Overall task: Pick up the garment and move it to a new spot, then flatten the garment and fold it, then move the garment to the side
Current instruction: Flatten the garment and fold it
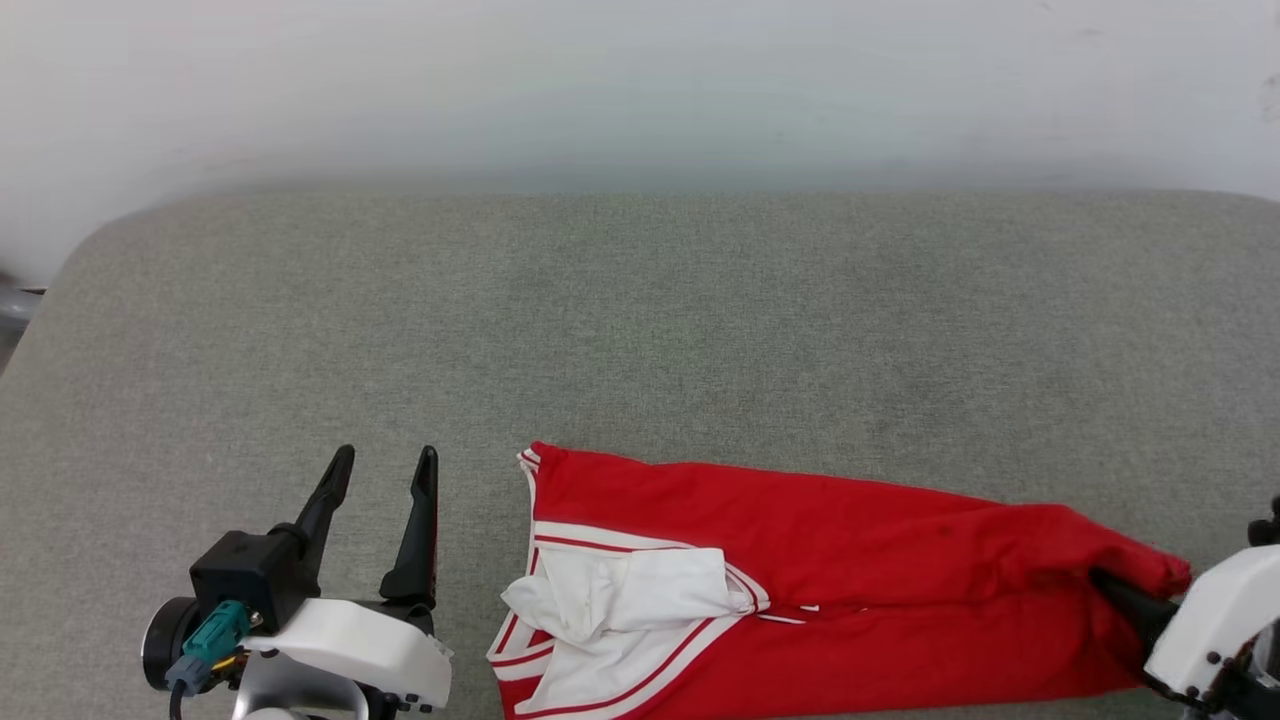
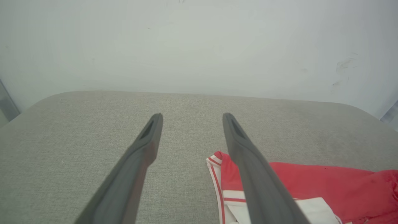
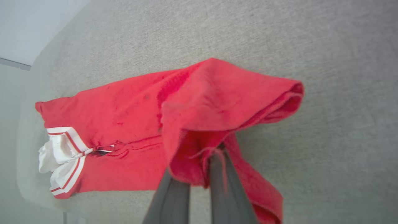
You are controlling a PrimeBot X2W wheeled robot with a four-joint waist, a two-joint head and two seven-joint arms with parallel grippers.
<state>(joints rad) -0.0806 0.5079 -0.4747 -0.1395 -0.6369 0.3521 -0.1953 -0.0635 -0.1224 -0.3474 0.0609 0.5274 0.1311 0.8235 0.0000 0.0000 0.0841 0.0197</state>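
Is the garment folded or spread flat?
Folded: the garment lies as a narrow band, white sleeve bunched on top, one end pinched by the right hand.

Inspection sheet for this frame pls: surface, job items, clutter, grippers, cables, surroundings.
Surface: grey woven fabric-covered table with rounded far corners.
Job's things: red jersey shirt with white sleeves and striped trim, lying as a long strip near the front edge, white sleeve bunched at its left end, right end raised.
Clutter: nothing seen.
Grippers: left gripper open, beside the shirt and apart from it; right gripper shut on the shirt's right end.
Cables: teal connector with a dark lead at the left wrist.
Surroundings: pale wall behind the table.
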